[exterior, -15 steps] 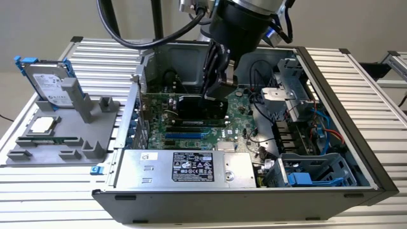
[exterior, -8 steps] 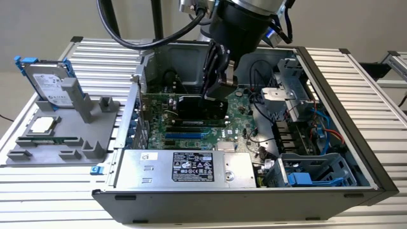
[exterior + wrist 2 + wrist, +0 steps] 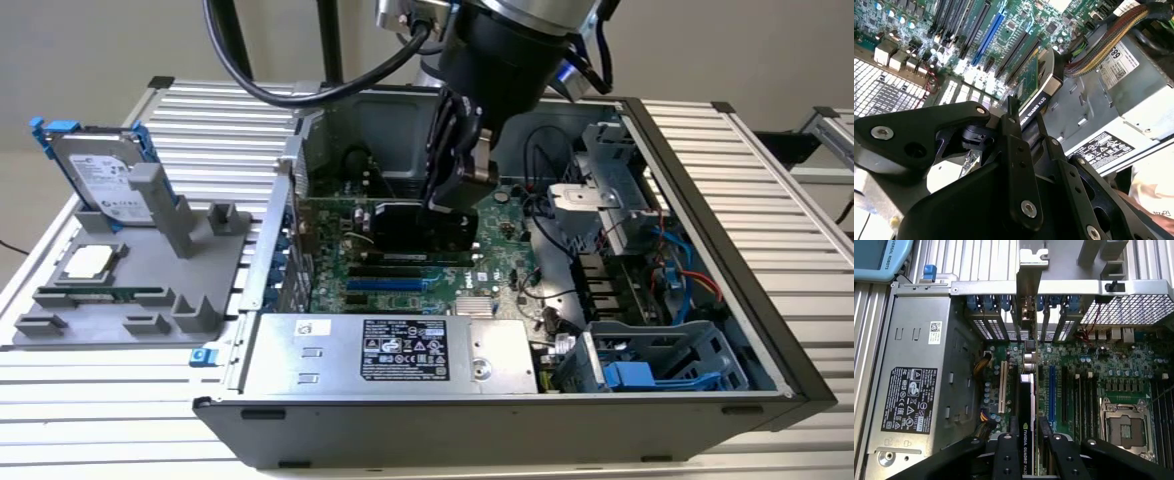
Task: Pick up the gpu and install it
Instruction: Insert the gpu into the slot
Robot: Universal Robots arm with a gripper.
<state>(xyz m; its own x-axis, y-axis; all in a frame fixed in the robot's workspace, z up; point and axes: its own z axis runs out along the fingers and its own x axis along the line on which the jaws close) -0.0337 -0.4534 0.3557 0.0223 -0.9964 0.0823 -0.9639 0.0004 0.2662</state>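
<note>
Fingers (image 3: 1005, 450) of my end effector (image 3: 1026, 440) are closing on the gpu (image 3: 1025, 405), pinching the card by its upper edge so that it is standing on edge between them over the motherboard (image 3: 1089, 375). In the second wrist view the same grip shows: the end effector (image 3: 1024, 125) is clamping the gpu (image 3: 1035, 82), whose green board and black cooler are reaching away from the fingertips toward the row of expansion slots. In the first wrist view the card's silver end bracket (image 3: 1030, 270) is sitting at the case's rear wall among the slot openings, and the card is lying in line with a slot between the white slot (image 3: 1002, 390) and the blue slot (image 3: 1050, 390); whether it is fully seated I cannot tell.

In the exterior view my end effector (image 3: 454, 205) is hanging inside the open computer case (image 3: 747, 300), over the middle of the motherboard, with the gpu (image 3: 420, 232) beneath it. The power supply (image 3: 387, 352) is lying along the case's near edge, and blue drive cages (image 3: 654, 360) are filling its near corner on the exterior view's right.

Outside the case, toward the worktop's (image 3: 120, 410) edge on the exterior view's left, a grey fixture (image 3: 134, 300) is holding a hard drive in a blue frame (image 3: 100, 175) upright, a processor (image 3: 88, 262) lying flat, and a memory stick (image 3: 100, 295).
</note>
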